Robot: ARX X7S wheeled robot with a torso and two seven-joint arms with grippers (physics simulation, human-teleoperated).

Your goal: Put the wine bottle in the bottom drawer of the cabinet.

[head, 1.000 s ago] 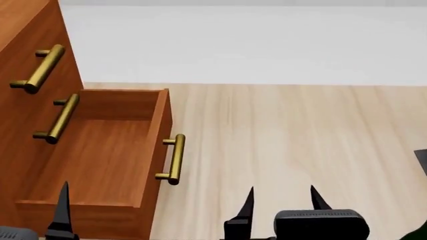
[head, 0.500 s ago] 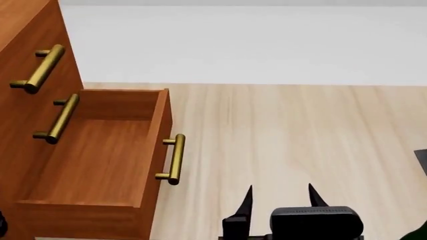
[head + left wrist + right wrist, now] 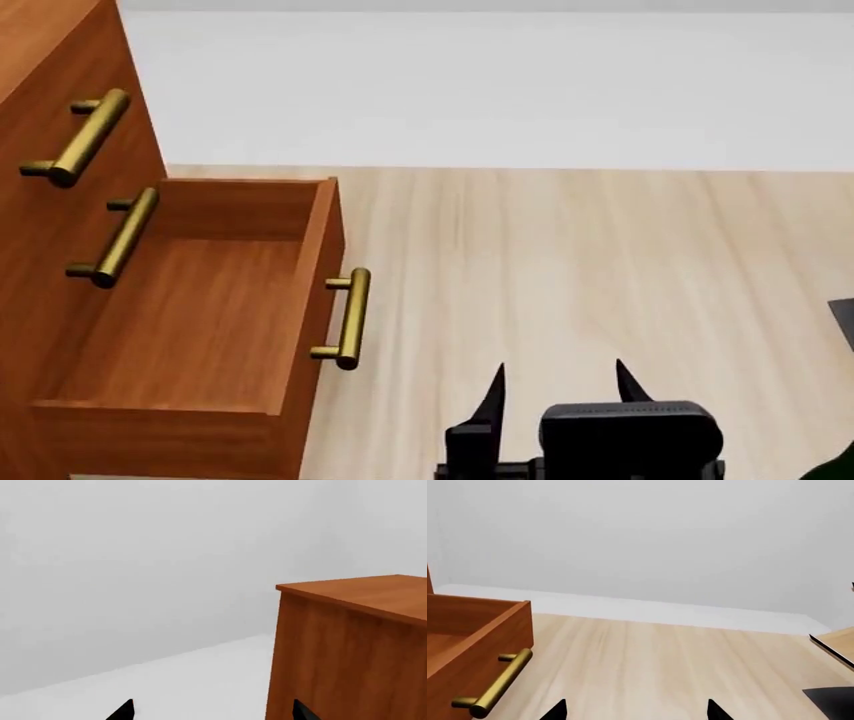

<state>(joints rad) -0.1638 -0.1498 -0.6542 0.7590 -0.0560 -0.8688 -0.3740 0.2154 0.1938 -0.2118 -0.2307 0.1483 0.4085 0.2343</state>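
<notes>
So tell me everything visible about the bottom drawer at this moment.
The bottom drawer is a box of reddish-brown wood grain, pulled well out of the cabinet over the pale plank floor. Its inside shows bare boards, with nothing lying in it. A brass bar handle on two short posts sits on its front panel. Neither tool touches it: the right tool hangs apart over the floor, beside the front. The right wrist view shows the same open corner and handle.

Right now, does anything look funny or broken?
Nothing looks broken or spilled. The bottom drawer of the cabinet hangs pulled open and bare inside. Both grippers, right and left, are open and hold nothing.
</notes>
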